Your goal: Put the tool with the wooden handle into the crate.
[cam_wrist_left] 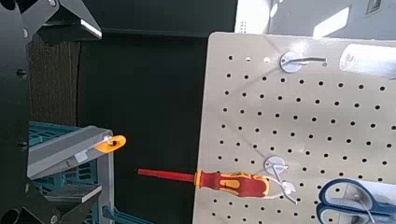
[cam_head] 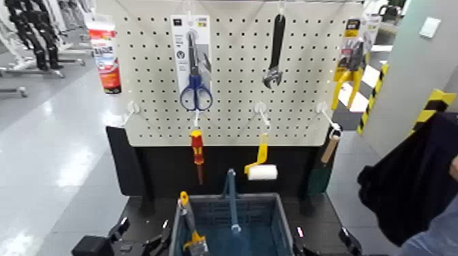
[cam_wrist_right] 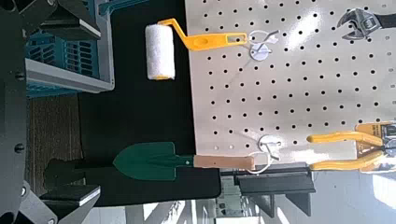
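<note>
Hanging on its hook: trowel not yet picked up

Pegboard (cam_head: 300, 102) fills the upper middle of the head view, the largest item, with 2 rows of hung tools. Crate (cam_head: 269, 225) sits below it, directly in front of the robot, blue hoop handle (cam_head: 232, 197) upright across its middle. An orange-and-yellow object lies at the crate's left inner edge; what it is cannot be told.

Trowel (cam_wrist_right: 187, 162), the tool with the wooden handle, hangs from the lower-right hook (cam_head: 326, 114). Wooden handle up at the hook, dark green blade down against the black panel. It is well apart from the crate, above and to its right. Paint roller (cam_head: 261, 167) hangs just to its left, screwdriver (cam_head: 197, 151) farther left; scissors (cam_head: 196, 88), a wrench (cam_head: 275, 58) and yellow pliers (cam_head: 349, 71) occupy the upper row.

Left gripper (cam_head: 136, 242) and right gripper (cam_head: 327, 244) both sit low at the bottom edge, flanking the crate, neither near the board. Wrist views show only dark finger edges at the frame borders, nothing between them; both are spread open.

Judgement: 0 of 3 steps done. Reach and grasp, lift off the hook, and placing in the crate all remain. Right arm is the nearer one.
</note>
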